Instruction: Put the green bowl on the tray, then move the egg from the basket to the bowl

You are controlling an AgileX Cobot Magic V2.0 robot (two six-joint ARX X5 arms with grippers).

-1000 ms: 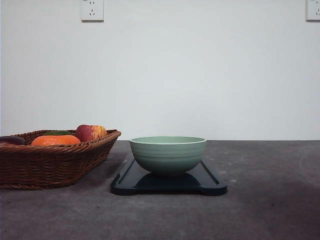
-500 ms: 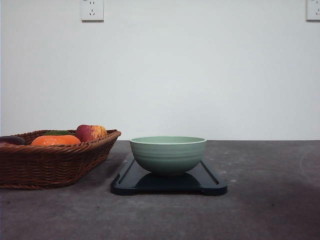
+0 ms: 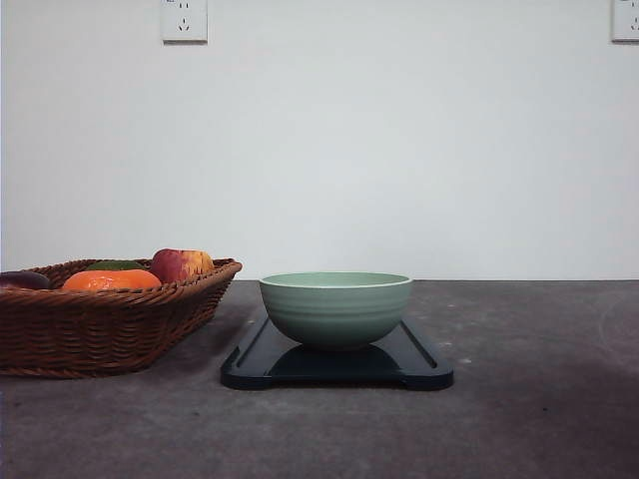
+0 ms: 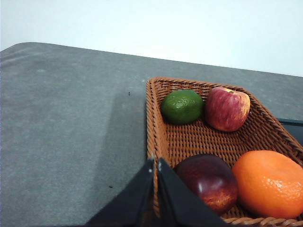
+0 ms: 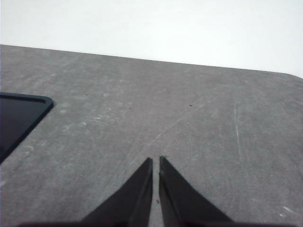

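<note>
Grey table point(image 3: 519, 419), white wall w/ sockets point(image 3: 184, 20). Bowl point(image 3: 335, 309) on tray point(image 3: 424, 367), basket point(image 3: 100, 324) beside. Both grippers point(image 4: 155, 163) point(image 5: 155, 161) pressed together, holding nothing.

Apple point(image 4: 227, 108), lime point(image 4: 182, 106), orange point(image 4: 268, 183), plum point(image 4: 208, 182).

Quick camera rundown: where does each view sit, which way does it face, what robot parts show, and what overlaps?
Front: low at table height, faces the wall; green bowl on tray, basket left.
Left wrist: on the left arm, looks past the shut left gripper into the basket: lime, apple, orange, dark red fruit.
Right wrist: on the right arm, over shut right gripper, bare table.
Shared: tray corner.
</note>
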